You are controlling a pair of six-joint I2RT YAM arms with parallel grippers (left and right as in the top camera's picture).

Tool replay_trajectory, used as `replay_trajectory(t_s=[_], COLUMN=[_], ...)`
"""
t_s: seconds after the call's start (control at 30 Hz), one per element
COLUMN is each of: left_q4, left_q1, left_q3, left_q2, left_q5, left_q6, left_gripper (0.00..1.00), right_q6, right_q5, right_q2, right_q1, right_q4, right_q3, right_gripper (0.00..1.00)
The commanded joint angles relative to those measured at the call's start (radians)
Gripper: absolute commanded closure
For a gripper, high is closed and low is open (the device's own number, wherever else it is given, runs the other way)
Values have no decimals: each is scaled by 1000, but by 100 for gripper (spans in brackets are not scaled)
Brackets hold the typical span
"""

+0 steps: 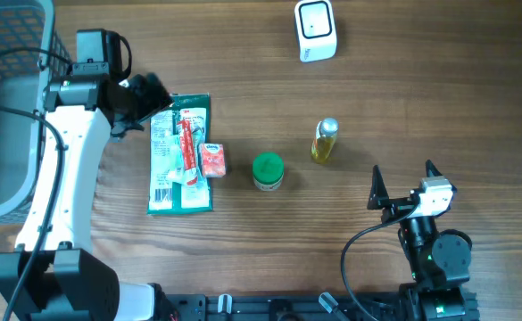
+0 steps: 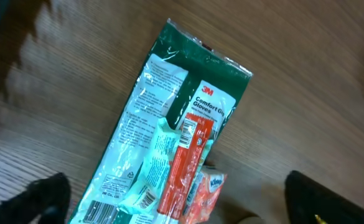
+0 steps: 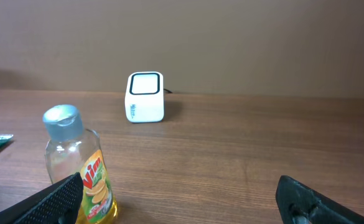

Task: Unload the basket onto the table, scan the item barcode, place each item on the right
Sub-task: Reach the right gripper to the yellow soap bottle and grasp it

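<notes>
Gloves pack (image 1: 164,156), green with a white printed label, is lying flat on the table (image 1: 439,98), in its left half, between the left edge and the middle. Its long side is running from the far edge toward the near edge. A red tube (image 1: 187,143) is lying along the top of the pack, and a small orange tissue packet (image 1: 212,160) is sitting at the pack's right edge, touching it. A barcode is showing face-up on the white label at the pack's near end.

The left gripper (image 1: 145,105) is hovering at the pack's far left corner. Its jaws are standing wide apart and gripping nothing; in the left wrist view its dark fingers (image 2: 48,198) are sitting at either lower corner, with the pack lying free on the wood between them.

The right gripper (image 1: 403,176) is waiting near the table's near right corner, its jaws spread and empty.

A white scanner (image 1: 315,29) is standing by the far edge, right of the middle. A jar with a green lid (image 1: 268,171) and a yellow bottle (image 1: 324,141) are standing near the middle. A grey basket (image 1: 2,107) is sitting at the left edge.
</notes>
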Motion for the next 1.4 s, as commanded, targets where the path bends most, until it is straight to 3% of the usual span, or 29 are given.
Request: replay_trajectory(t_s=[0.0,0.17,0.23,0.3,0.43,0.53,0.63,0.7,0.77,0.8,0.83,0.87,1.0,1.23,1.37], left_q4=[-3,-3,-3,-3,-3,-3,-3,-3,-3,-3,-3,-3,-3,-3,-3], left_q1=[12,12,12,12,12,12,12,12,12,12,12,12,12,12,12], left_q3=[3,3,3,3,3,3,3,3,3,3,3,3,3,3,3], left_q2=[1,1,1,1,1,1,1,1,1,1,1,1,1,1,1], left_q5=[23,23,23,23,23,23,23,23,23,23,23,24,23,23,23], left_q6=[26,26,26,26,26,26,26,26,26,26,26,26,26,26,26], left_gripper=[0,0,0,0,0,0,0,0,0,0,0,0,0,0,0], right_q6=[-8,-10,72,225,268,314,305,308,305,286,303,336,355,410,409], right_q5=[10,3,-27,-42,-39,-111,-133,-133,-231,-294,-296,-274,-116,-50,-83], right_q2=[-4,-3,-3,-3,53,287,691,942,1087,1152,1200,1232,1383,1662,1738], right_q1=[3,3,3,3,3,3,3,3,3,3,3,11,140,232,232], right_q4=[6,7,30,-87,-356,-575,-1001,-1106,-1094,-1086,-1090,-1085,-1068,-981,-969], right_q3=[-1,-1,3,73,375,716,1146,1358,1426,1427,1426,1425,1425,1425,1425], right_gripper=[0,0,0,0,0,0,0,0,0,10,30,31,3,2,10])
